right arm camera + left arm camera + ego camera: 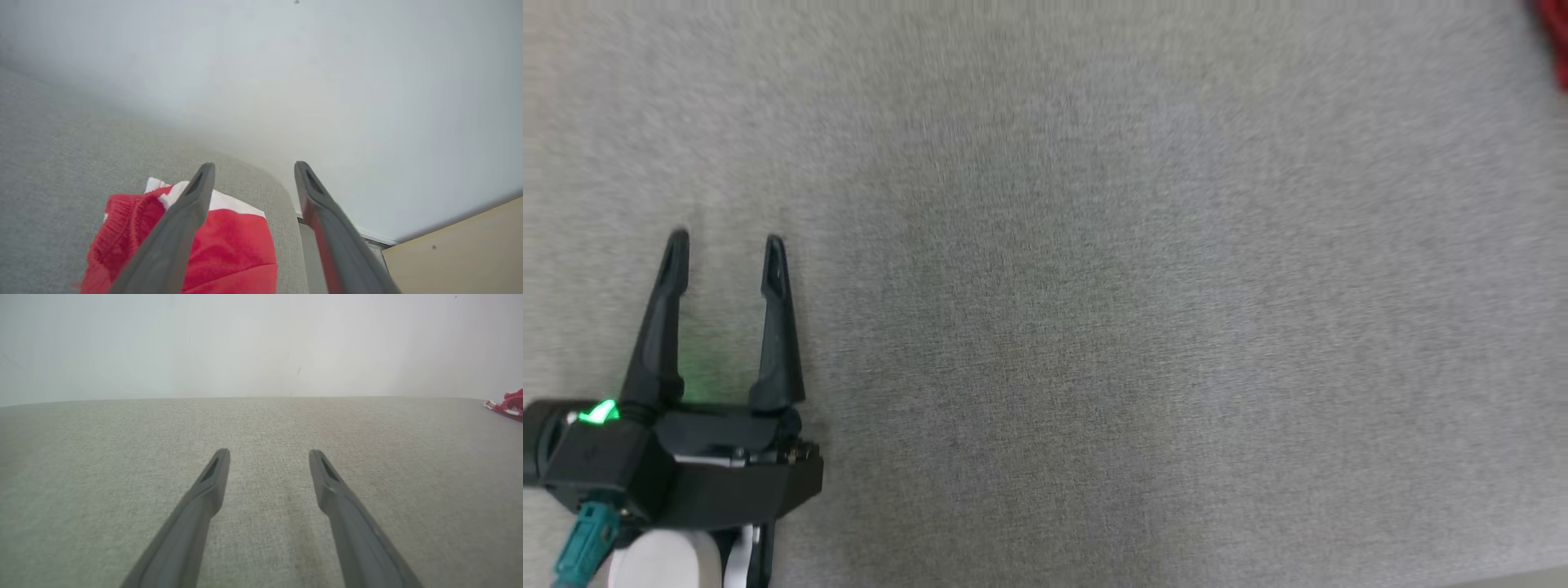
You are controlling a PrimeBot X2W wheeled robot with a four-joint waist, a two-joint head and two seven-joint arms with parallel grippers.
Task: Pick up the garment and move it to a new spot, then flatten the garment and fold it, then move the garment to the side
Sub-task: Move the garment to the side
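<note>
With right gripper point(254, 164) spread wide over red knit garment point(229, 249) at far right corner of grey cloth surface point(1094, 327), left gripper point(725, 239) equally wide over bare cloth, probably best to lift straight up, snagging no folds.

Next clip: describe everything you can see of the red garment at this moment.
The red garment is soft, fuzzy-looking cloth with a ribbed knit band on one side and white trim along its far edge. It lies rumpled on the grey fabric surface, close to that surface's rounded corner. The right tool hangs over it, fingers apart, one finger crossing in front; whether it touches the cloth cannot be told. The head view catches a blurred red sliver at its top right edge.
</note>
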